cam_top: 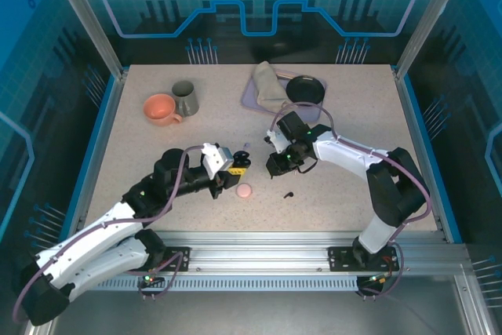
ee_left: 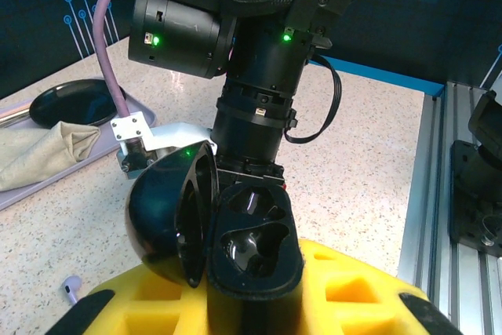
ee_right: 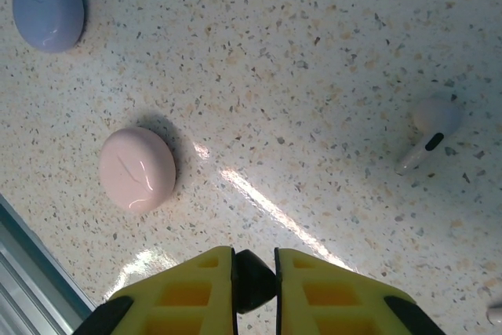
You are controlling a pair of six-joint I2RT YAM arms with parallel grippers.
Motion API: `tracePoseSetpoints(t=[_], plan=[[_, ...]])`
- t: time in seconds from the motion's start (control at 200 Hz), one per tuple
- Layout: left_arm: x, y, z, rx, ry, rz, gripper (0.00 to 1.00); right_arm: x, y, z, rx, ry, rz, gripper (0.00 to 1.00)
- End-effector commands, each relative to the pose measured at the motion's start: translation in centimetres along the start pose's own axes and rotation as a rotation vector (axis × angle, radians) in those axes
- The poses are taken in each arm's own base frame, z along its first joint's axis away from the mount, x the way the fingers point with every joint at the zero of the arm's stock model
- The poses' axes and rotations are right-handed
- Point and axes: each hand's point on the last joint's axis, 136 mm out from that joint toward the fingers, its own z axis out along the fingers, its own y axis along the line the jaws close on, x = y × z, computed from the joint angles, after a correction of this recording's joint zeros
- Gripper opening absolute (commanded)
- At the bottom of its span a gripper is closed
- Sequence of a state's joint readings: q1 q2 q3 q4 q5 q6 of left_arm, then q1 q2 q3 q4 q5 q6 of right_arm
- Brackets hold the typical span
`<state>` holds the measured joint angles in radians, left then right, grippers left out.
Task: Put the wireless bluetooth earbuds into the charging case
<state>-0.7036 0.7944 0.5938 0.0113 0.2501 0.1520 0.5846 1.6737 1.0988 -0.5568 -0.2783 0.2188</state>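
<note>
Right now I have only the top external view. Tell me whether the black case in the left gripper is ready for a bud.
Observer: Yes. The left gripper is shut on the black case, whose lid is swung open, and both sockets are empty.
Operator: Check what is between the right gripper's fingers.
Observer: The right gripper is shut on a small black thing, probably an earbud.
Operator: Report any loose bud near it.
Observer: A pale earbud lies on the table, well apart from the pink case.
</note>
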Motion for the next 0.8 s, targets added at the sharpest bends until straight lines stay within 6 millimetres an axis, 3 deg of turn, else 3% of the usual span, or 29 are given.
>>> tracePoseSetpoints(t=[0.0,0.145,0.33,0.605,0.795], plan=[[-0.2,0.3,0.3,-0.014,-0.016,-0.024,0.00,-0.2,0.3,-0.7,-0.044,-0.032,-0.003,0.19],[0.5,0.4,0.8,-0.013,0.004,-0.045,0.00,-0.9,0.8,-2.2,-0.053,-0.096,-0.032,0.19],[0.7,0.7,1.4,-0.017,0.005,-0.084,0.00,-2.0,1.9,-5.9,-0.074,-0.232,-0.083,0.19],[0.0,0.7,2.9,0.015,-0.007,-0.137,0.00,-3.2,5.1,-13.1,-0.112,-0.419,-0.217,0.19],[-0.9,0.2,3.7,0.059,-0.022,-0.131,0.00,-3.8,8.5,-18.6,-0.174,-0.544,-0.336,0.20]])
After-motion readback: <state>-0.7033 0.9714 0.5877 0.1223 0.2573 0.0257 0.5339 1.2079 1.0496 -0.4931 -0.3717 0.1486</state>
